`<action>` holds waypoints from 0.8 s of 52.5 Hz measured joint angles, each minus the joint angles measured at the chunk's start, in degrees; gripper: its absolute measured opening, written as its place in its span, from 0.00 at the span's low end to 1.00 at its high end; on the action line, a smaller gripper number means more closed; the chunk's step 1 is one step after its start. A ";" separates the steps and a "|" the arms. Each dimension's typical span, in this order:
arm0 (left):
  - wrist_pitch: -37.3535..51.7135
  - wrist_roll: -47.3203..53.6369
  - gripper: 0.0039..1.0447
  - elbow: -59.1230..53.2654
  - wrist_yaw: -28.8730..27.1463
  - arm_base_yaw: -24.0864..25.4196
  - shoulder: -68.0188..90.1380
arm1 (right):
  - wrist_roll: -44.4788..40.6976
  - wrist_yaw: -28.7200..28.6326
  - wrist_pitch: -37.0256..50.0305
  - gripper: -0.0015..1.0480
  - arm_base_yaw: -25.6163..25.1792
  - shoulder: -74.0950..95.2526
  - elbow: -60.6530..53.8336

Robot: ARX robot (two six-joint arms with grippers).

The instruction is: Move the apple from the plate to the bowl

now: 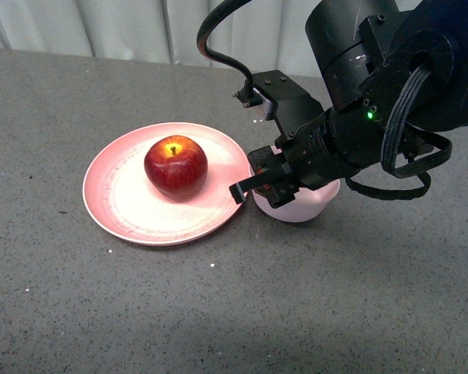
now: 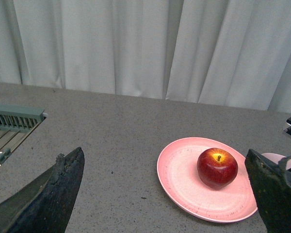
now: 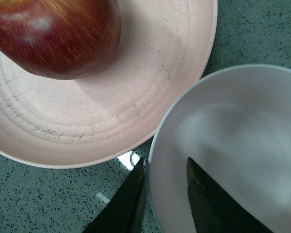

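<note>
The glossy, round dark red apple looks firm, weighty and slippery: grip its broad middle. The left gripper gapes empty; the right gripper, straddling the pale pink bowl, may be clamped or not, I cannot tell

Grey speckled table spreads beneath and all around the right gripper. 1 dark speck lies on it, well off to that gripper's left. White curtain hangs far beyond the left gripper. A pale green slatted rack, half in view, sits well apart from it.
</note>
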 joint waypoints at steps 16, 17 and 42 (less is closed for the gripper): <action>0.00 0.00 0.94 0.00 0.00 0.00 0.00 | 3.50 1.42 12.28 0.75 -2.95 -7.87 -8.37; 0.00 0.00 0.94 0.00 0.00 0.00 0.00 | 3.78 2.25 13.97 0.79 -3.34 -9.20 -9.46; 0.00 0.00 0.94 0.00 -0.11 0.00 -0.02 | 6.43 21.24 61.29 0.66 -17.31 -38.47 -48.54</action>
